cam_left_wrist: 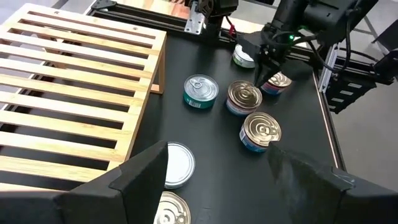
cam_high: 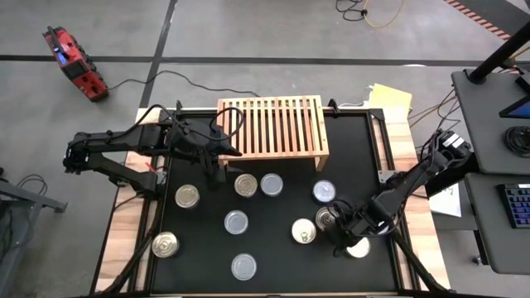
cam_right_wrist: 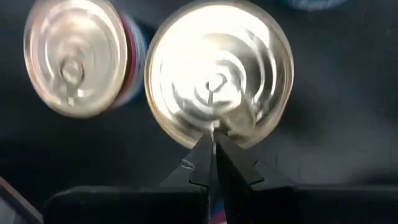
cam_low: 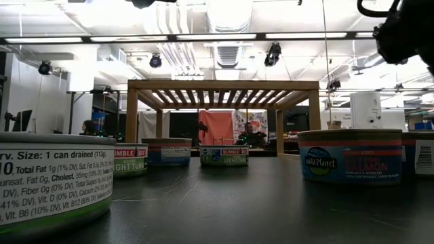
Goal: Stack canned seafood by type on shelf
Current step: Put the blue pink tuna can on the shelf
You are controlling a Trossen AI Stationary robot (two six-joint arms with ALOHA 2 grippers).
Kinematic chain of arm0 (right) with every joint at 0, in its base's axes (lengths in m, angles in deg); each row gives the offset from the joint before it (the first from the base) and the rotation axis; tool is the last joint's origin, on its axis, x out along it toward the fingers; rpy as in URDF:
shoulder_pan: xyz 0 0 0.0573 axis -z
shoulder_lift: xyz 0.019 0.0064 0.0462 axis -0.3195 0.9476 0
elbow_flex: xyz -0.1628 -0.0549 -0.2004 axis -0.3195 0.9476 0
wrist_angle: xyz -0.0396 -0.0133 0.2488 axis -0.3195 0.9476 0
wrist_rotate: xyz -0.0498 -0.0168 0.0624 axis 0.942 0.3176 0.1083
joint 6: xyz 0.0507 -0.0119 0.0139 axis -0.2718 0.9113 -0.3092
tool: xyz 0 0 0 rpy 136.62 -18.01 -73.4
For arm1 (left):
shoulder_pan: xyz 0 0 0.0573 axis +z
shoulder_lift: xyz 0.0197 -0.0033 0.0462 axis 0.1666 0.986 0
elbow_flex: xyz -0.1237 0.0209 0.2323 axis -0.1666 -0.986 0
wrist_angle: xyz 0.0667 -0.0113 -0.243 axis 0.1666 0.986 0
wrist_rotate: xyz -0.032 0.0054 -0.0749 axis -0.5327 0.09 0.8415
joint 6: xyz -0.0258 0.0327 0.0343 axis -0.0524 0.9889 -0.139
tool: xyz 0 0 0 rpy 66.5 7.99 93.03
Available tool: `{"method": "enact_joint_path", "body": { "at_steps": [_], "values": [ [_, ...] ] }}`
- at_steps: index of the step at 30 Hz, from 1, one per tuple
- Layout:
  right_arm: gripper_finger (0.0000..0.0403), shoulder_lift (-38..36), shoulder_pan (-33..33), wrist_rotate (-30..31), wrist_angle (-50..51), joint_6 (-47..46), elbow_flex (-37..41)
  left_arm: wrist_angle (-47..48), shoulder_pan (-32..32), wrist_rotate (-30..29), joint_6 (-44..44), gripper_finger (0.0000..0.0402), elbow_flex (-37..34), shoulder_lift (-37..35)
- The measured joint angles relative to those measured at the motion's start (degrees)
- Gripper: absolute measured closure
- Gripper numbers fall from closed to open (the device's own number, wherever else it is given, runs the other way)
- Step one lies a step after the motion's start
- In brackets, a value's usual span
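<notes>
Desk [cam_high: 273,273] first: its black top carries everything, with the shelf [cam_high: 269,130] standing at the far edge, a light-wood slatted rack whose top is bare, so no can is stacked yet and I judge the task barely begun. Canned seafood lies scattered over the near half: a gold-lidded can [cam_high: 188,196] and another [cam_high: 165,243] on the left, silver ones in the middle [cam_high: 237,222] and at the near edge [cam_high: 243,266], a pair just in front of the shelf [cam_high: 245,185] [cam_high: 272,184], and a cluster on the right [cam_high: 324,191] [cam_high: 304,232]. My right hand [cam_right_wrist: 211,134] hangs low over that right cluster, its fingers [cam_right_wrist: 202,158] pressed together into one point right above the pull tab of a gold-lidded can [cam_right_wrist: 217,71], holding nothing; a second can [cam_right_wrist: 74,56] sits just beside it. My left hand [cam_left_wrist: 214,168] hovers near the shelf's left front, fingers spread and empty, above a whitish lid [cam_left_wrist: 176,165]. The step in hand looks like picking the first can on the right. With my fingers together I cannot take it: next I need to spread them wide enough to straddle the can's rim, come down around its sides without knocking the neighbour, close, then carry it far to the shelf.
</notes>
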Motion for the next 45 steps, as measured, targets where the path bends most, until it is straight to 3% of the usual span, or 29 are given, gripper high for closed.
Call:
{"method": "enact_joint_path", "body": {
  "at_steps": [13,21,31,36,45],
  "values": [
    [0.039,1.8,-0.5,-0.5,-0.2,3.4,0.4,-0.3,0.0,-0.1,-0.6,0.0141,0.0,0.0],
    [0.039,2.1,-0.5,3.8,-1.5,4.1,0.3,-1.1,0.0,-1.0,-0.6,0.0141,0.0,0.0],
    [0.039,2.2,-0.5,3.9,-2.7,4.9,0.0,-2.4,0.0,-1.6,-0.1,0.0141,0.0,0.0],
    [0.039,1.4,-0.5,8.1,-2.9,4.8,-1.2,-2.4,0.0,-1.6,0.0,0.0141,0.0,0.0],
    [0.039,3.1,-0.3,8.0,-2.9,4.9,0.2,-2.8,0.0,-1.6,0.2,0.0141,0.0,0.0]
  ]
}}
